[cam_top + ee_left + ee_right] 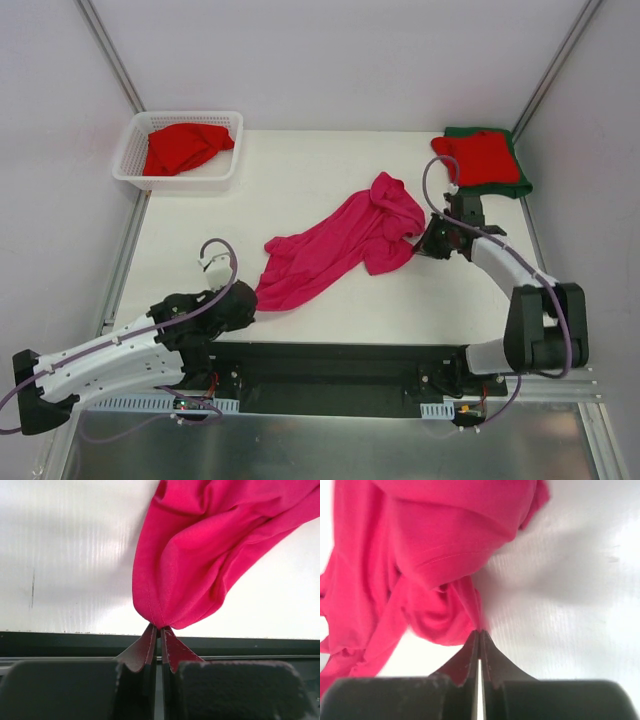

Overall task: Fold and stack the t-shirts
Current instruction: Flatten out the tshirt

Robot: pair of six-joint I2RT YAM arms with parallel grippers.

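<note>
Count from the top view: four t-shirts that you can make out, one basket, two grippers.
- One magenta t-shirt point(340, 245), crumpled and stretched diagonally across the middle of the table point(300, 170).
- One loose red t-shirt point(185, 148), bunched inside the white lattice basket point(175, 181) at the far left corner. You cannot tell whether more cloth lies under it.
- One folded red t-shirt point(478, 157) at the far right corner, lying on top of one dark green t-shirt point(518, 186), which shows only as a border around it.

Grippers:
- Your left gripper point(255, 305) sits at the near-left end of the magenta shirt, low by the table's near edge.
- Your right gripper point(418, 245) sits at the shirt's right side, near the folded pair but apart from it.

What the wrist views add:
- Left wrist: the fingers are pressed together on a stitched hem, and the cloth fans out beyond them. The top view hides this pinch under the arm.
- Right wrist: the fingers are closed on a thin fold at the edge of the bunched cloth, with bare table to the right.
- Neither wrist view shows the basket or the corner stack.
</note>
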